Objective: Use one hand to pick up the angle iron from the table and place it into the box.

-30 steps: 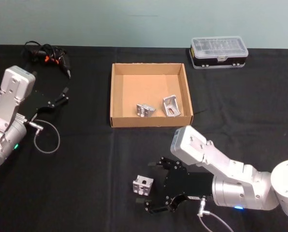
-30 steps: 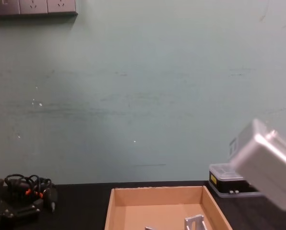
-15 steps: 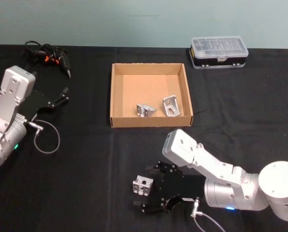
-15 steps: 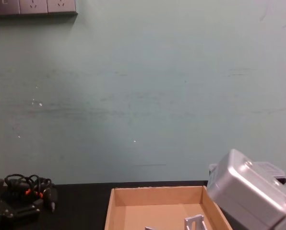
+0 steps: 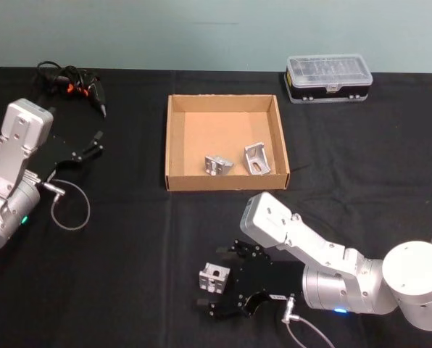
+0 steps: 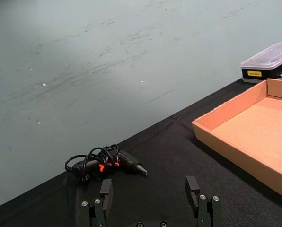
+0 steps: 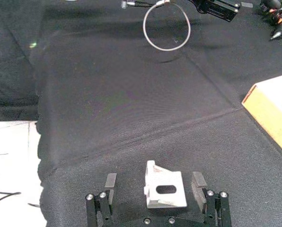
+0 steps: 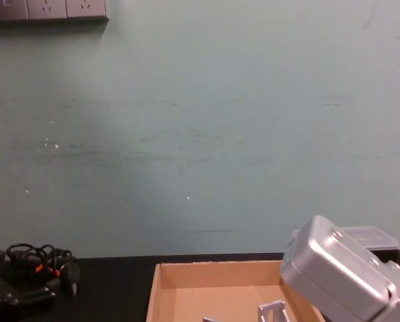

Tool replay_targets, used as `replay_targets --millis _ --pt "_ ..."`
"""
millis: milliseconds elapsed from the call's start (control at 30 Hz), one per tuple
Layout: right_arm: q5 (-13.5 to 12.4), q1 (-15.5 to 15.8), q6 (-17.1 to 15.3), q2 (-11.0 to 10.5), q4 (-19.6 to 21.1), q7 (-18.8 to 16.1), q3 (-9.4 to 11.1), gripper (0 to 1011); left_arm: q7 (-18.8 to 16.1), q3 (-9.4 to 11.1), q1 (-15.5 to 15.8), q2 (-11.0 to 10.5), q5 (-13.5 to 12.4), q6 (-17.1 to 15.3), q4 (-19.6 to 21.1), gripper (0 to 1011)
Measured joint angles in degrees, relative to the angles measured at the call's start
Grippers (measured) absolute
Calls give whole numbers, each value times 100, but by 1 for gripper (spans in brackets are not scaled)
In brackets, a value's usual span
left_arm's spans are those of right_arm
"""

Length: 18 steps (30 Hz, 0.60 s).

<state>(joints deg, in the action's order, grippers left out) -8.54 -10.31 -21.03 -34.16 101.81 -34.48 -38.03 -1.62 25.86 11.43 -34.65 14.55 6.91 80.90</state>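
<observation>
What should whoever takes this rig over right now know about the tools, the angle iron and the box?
Right tool: open, near the front of the table, one finger on each side of the angle iron, not closed on it.
Left tool: open, parked at the table's left, holding nothing.
Cardboard box: mid-table, beyond the right tool; inside lie a second angle iron and a third angle iron.
Done: two pieces boxed, right tool lined up on the one on the table.
Left: close, lift, carry to the box, release.
</observation>
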Motion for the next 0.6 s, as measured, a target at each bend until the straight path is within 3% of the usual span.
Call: replay_targets --millis 433,600 --pt "47 18 -30 -2 -9 6 14 994 0 0 0 1 0 0 0 1011" --pt "51 33 -36 -3 -6 6 35 890 0 0 0 0 0 0 0 1011"
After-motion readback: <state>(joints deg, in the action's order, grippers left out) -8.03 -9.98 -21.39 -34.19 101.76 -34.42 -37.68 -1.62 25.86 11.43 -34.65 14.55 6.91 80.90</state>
